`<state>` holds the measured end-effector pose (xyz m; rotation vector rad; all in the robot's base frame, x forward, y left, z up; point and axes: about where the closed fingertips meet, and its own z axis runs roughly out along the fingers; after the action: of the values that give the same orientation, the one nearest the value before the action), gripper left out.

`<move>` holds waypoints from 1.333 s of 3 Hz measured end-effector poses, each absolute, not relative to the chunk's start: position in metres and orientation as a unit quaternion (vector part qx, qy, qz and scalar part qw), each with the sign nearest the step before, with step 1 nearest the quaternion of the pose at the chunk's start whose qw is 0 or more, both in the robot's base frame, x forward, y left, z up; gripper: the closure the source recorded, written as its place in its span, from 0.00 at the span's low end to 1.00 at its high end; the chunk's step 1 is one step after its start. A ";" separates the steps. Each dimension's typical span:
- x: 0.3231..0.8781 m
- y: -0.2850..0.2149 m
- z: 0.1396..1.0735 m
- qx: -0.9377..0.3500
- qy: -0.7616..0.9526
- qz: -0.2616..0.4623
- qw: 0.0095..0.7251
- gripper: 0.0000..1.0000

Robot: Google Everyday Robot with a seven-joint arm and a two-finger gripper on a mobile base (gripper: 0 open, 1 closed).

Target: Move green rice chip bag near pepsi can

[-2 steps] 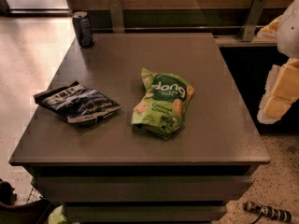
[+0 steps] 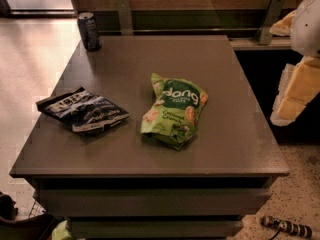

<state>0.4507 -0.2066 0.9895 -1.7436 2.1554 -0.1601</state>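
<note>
Here, in the camera view, we see the green rice chip bag [image 2: 174, 110] lying flat near the middle of the counter [image 2: 235, 149], well apart from the pepsi can [image 2: 88, 31] standing at its far left corner. The gripper [image 2: 296, 95] hangs beyond the counter's right edge; it is open.

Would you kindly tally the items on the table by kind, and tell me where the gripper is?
Chip bags: 2 (green rice chip bag, black-and-white chip bag)
Cans: 1 (pepsi can)
Total: 3 on the table
The gripper hangs beyond the table's right edge, holding nothing.
</note>
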 end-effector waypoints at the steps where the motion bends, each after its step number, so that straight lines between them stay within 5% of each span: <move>1: 0.467 -0.185 0.994 -0.658 0.721 -0.061 0.209 0.00; 4: 0.518 -0.085 0.930 -0.779 0.591 -0.016 0.211 0.00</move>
<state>0.5184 -0.0850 0.9301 -2.1643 1.6416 -0.0437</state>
